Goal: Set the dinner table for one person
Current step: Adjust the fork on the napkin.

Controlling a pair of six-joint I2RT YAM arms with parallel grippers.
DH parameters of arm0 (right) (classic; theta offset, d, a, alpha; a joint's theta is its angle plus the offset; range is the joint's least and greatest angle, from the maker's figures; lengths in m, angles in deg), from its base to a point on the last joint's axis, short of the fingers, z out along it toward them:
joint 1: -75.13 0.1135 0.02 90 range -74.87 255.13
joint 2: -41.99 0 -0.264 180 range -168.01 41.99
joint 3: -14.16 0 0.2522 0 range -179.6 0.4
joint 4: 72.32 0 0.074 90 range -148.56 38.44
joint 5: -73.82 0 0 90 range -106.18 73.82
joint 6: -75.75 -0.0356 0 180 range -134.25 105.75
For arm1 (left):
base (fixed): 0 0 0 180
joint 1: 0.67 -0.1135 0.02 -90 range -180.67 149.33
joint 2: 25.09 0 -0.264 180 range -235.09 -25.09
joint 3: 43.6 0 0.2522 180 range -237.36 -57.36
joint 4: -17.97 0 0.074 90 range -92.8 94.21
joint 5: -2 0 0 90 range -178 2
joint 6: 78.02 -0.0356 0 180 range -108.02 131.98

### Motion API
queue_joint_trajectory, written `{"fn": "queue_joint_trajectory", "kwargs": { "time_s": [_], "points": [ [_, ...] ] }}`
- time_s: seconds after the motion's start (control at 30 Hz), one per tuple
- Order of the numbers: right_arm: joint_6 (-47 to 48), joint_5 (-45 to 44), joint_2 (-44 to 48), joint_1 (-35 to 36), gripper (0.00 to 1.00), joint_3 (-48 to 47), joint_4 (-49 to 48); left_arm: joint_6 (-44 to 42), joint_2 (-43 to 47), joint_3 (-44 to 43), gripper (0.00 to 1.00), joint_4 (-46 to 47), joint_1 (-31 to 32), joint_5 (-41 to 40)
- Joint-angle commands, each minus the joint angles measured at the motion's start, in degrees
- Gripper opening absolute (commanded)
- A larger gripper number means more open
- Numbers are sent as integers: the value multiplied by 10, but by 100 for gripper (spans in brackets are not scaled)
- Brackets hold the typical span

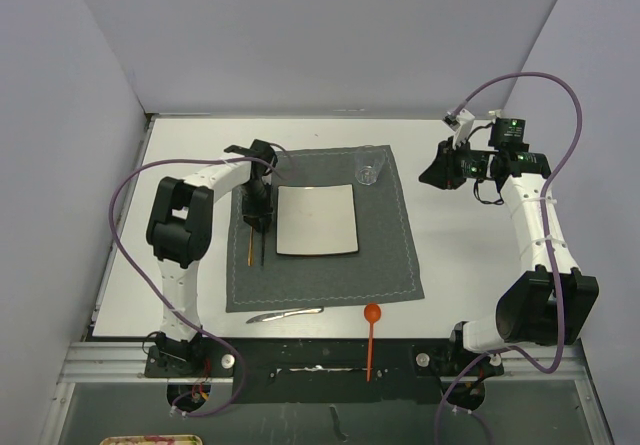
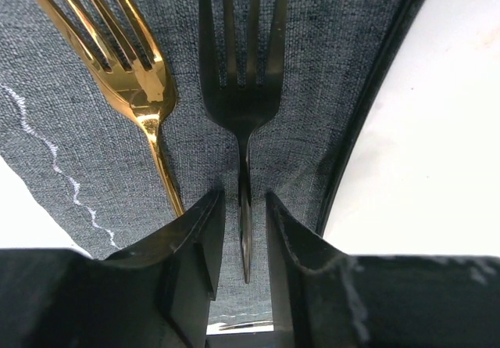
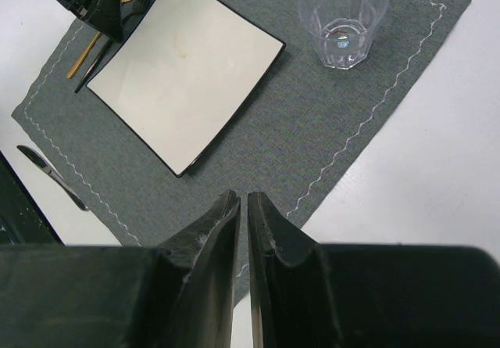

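White and matte, the dinner table [image 1: 470, 265] lies under the mat and everything else. The left gripper [image 2: 244, 203] sits low on it, its fingers [image 2: 195, 234] narrowly parted astride the handle of the black fork [image 2: 241, 90], with cloth showing on each side, so nothing is clamped. To finish this placing well, lift straight up without brushing the handle, or the fork may skew toward the gold fork [image 2: 144, 82] just beside it. Both lie on the grey placemat [image 1: 390, 255] at nine o'clock of the plate [image 1: 316, 220]. The glass [image 1: 368, 172] stands at one o'clock. The knife [image 1: 285, 315] at seven and the orange spoon [image 1: 371, 330] at five lie off the mat. The right gripper [image 3: 241, 199], pinched to a slit and empty, hangs at three o'clock.
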Motion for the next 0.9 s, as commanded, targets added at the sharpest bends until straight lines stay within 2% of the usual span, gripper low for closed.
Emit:
{"fn": "queue_joint_trajectory", "kwargs": {
  "time_s": [0.0,0.37,0.87],
  "points": [
    [-6,19,7,-5,12,-28,-4,-1,-10,-3,28,9,-8,8],
    [-6,21,3,-6,12,-32,-4,-7,35,-17,34,4,-2,-14],
    [-8,24,11,-6,12,-26,-8,-20,90,-31,35,-5,9,-31]
  ]
}}
